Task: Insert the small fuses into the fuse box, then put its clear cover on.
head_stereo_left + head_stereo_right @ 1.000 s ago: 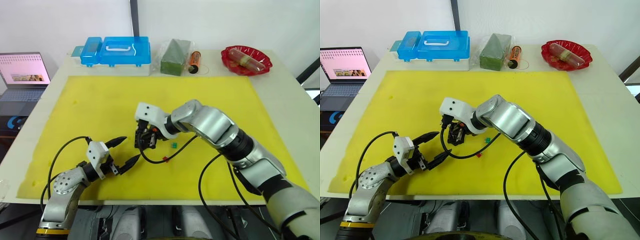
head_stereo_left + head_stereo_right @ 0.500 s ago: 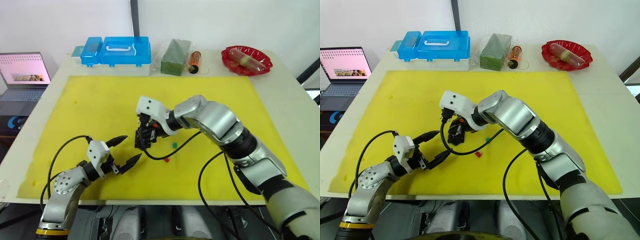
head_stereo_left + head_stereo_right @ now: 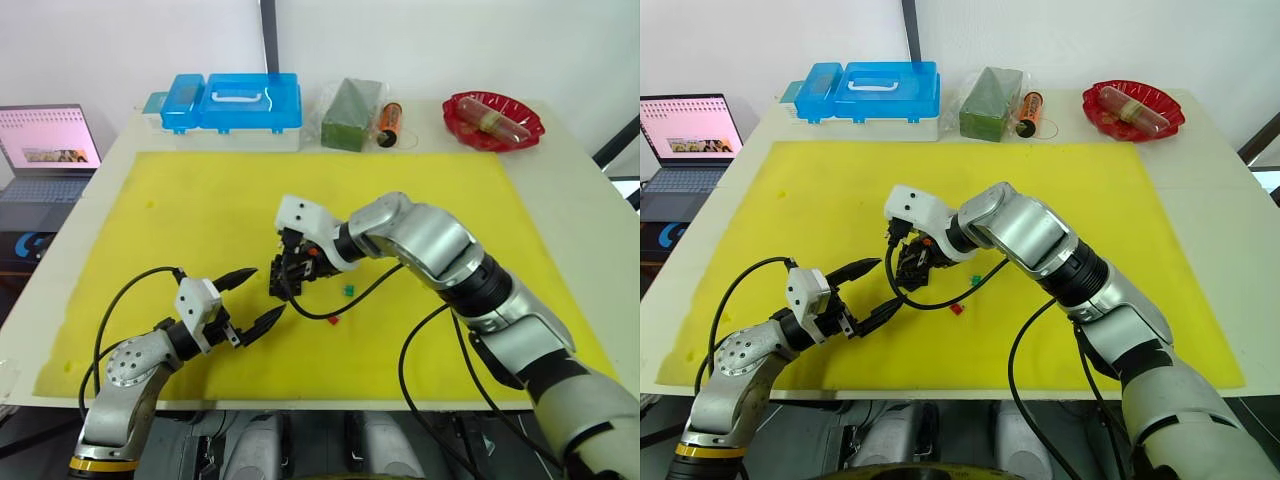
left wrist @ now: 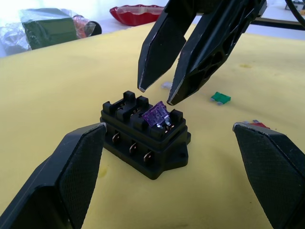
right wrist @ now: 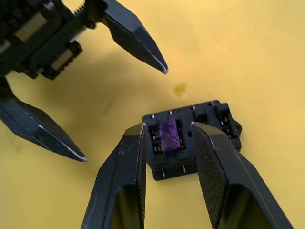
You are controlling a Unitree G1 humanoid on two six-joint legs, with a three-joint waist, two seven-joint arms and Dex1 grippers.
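the left gripper [image 3: 255,298] waits low over the near left part of the yellow mat [image 3: 150,230], its two black fingers spread wide and holding nothing, the tips aimed at the fuse box [image 4: 145,138] just to its right, probably so that it can steady the block if it slides. the fuse box sits on the mat near the middle, a small black block with its slots up. a purple fuse [image 4: 156,115] lies in one slot, tilted and seemingly not pushed home. the right gripper [image 5: 167,138] hangs right above it, fingers a little apart on either side of the fuse and not clamped on it; this looks like a release after placing, or a stance for pressing it down. further right, a green fuse [image 3: 348,290] and a red fuse [image 3: 334,320] lie loose on the mat, near the box and within easy reach for the next picks. the clear cover cannot be made out.
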